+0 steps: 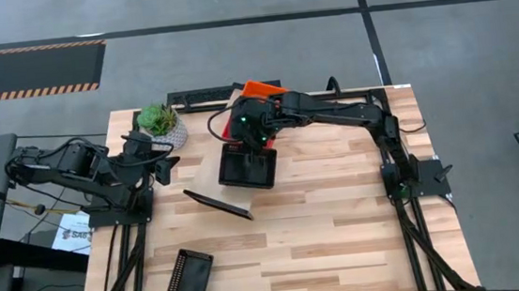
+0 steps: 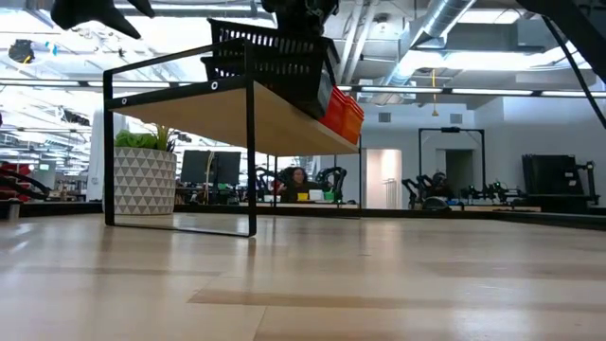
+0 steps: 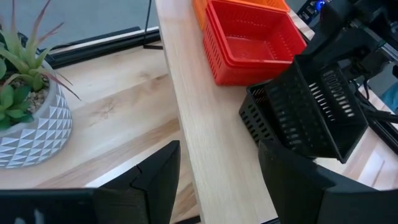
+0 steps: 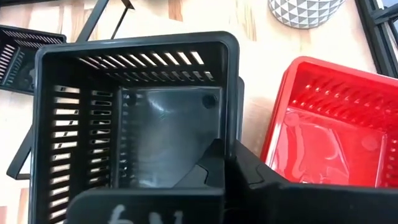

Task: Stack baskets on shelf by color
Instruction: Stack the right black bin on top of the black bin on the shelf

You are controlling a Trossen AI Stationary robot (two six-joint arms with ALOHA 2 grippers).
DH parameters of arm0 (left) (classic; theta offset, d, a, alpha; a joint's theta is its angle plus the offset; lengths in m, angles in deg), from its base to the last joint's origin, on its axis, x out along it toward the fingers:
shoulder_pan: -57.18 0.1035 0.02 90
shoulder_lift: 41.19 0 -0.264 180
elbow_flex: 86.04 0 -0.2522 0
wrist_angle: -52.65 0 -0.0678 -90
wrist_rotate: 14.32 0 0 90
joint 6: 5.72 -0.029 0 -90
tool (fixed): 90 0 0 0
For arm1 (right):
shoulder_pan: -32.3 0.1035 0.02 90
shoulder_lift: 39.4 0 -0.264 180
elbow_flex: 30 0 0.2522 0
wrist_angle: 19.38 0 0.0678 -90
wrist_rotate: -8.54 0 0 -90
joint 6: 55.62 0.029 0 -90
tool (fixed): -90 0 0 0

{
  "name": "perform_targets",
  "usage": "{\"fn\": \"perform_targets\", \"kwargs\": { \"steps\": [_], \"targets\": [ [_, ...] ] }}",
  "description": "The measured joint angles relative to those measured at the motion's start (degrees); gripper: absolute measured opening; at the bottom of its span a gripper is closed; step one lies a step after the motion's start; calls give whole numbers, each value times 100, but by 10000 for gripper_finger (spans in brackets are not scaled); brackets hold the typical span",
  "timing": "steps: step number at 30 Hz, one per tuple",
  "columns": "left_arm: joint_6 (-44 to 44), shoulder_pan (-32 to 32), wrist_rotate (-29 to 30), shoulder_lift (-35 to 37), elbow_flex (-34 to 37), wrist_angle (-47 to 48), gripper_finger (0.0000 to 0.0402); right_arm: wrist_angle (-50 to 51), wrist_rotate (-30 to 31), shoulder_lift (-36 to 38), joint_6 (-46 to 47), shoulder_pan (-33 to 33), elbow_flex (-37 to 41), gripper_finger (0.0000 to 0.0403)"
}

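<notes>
I see the right gripper [image 1: 257, 138] over the shelf [image 3: 205, 149], jaws clamped on the rim of a black basket [image 4: 143, 112], held tilted just beside the red basket [image 3: 252, 43]. Another black basket [image 1: 189, 278] lies on the bench [image 1: 343, 242]. Left gripper [image 1: 151, 145] waits near the plant pot [image 1: 162, 124], jaws apart, holding nothing.

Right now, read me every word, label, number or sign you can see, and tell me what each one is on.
"SA": start of the print on a white paper off the left edge of the table; the rest is too small to read.
"6N", uncertain: pale handwriting on the dark body of the right gripper, which holds a black basket; cut off by the picture edge.
Nothing else is legible.
</notes>
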Motion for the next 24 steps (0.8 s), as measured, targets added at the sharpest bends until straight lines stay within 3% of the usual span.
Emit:
{"fn": "perform_targets", "kwargs": {
  "steps": [19,24],
  "targets": [
    [-2,-2,0,0,0,16,204,-83,20,0,-152,-50,0,107],
    [-2,-1,0,0,2,16,204,-241,20,30,172,-127,-272,135]
  ]
}}
